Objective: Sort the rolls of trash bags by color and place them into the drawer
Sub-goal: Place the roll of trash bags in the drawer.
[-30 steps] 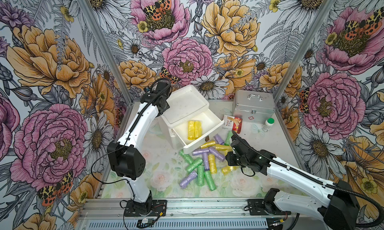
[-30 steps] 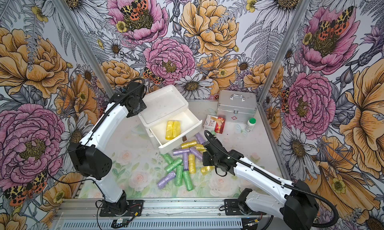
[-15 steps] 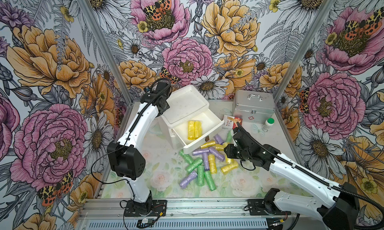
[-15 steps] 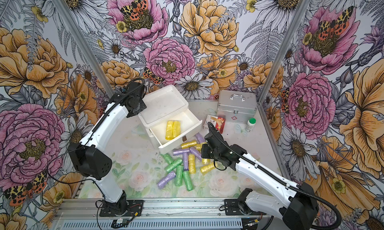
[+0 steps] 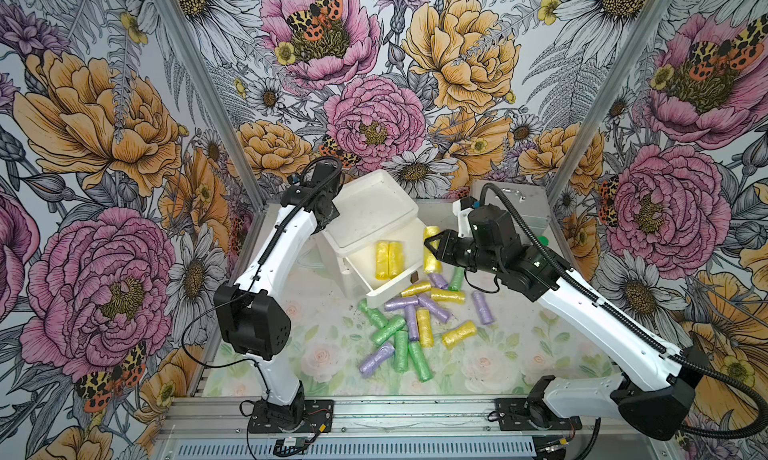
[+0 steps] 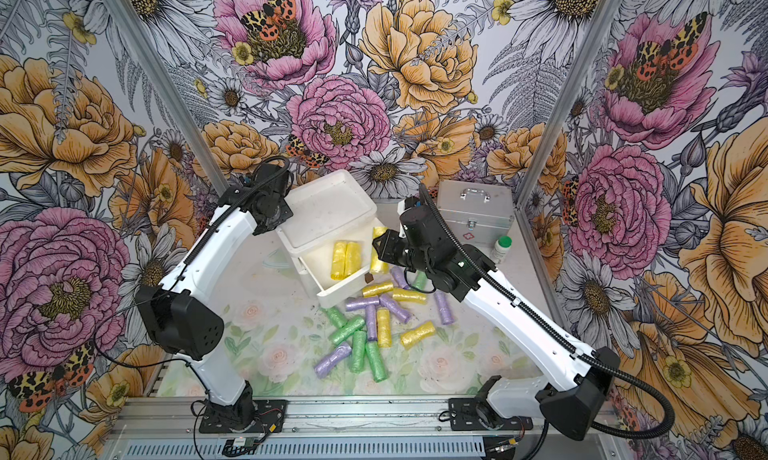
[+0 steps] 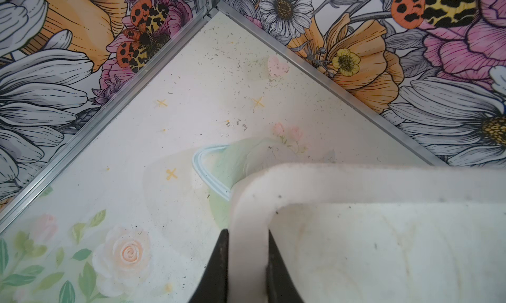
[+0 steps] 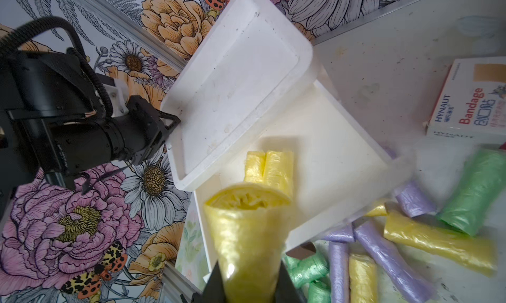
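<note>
A white drawer box [image 5: 374,212] stands at the back with its drawer [image 5: 390,292] pulled out. Two yellow rolls [image 5: 388,259] lie side by side inside it. My right gripper [image 5: 433,250] is shut on a third yellow roll [image 5: 432,234], held in the air over the drawer's right edge; the right wrist view shows this roll [image 8: 246,225] pinched between the fingers. Several loose yellow, green and lilac rolls [image 5: 415,316] lie on the table in front of the drawer. My left gripper [image 7: 247,238] is shut on the box's top rim [image 7: 356,181].
A metal case [image 6: 476,212] stands at the back right, with a white bottle with a green cap [image 6: 501,249] beside it. A bandage box [image 8: 471,101] lies right of the drawer. Walls close in on three sides.
My right gripper has risen from the pile with a yellow roll and swung back and left to the drawer. The left arm has not moved.
</note>
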`<action>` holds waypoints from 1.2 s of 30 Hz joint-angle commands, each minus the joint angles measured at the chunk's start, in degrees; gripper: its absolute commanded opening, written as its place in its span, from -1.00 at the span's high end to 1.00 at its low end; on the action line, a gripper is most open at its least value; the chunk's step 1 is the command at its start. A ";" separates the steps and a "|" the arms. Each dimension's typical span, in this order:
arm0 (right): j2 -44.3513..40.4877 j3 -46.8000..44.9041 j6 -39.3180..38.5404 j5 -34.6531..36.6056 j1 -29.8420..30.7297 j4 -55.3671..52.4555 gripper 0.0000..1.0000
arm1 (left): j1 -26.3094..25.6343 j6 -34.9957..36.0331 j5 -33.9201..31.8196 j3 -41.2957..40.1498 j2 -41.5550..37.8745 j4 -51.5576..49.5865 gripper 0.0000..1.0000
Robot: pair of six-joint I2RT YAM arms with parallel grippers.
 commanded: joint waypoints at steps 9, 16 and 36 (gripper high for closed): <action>6.14 -2.81 21.08 7.47 1.13 12.10 0.63 | 0.25 -6.26 12.88 -3.23 5.98 1.03 1.00; 9.18 -3.49 26.90 10.77 1.13 12.03 0.66 | 0.33 -6.06 13.05 -3.40 5.87 1.04 1.00; 15.73 -1.02 29.28 10.23 -0.54 11.95 -0.10 | 0.75 -5.79 13.23 -3.92 5.19 1.03 1.00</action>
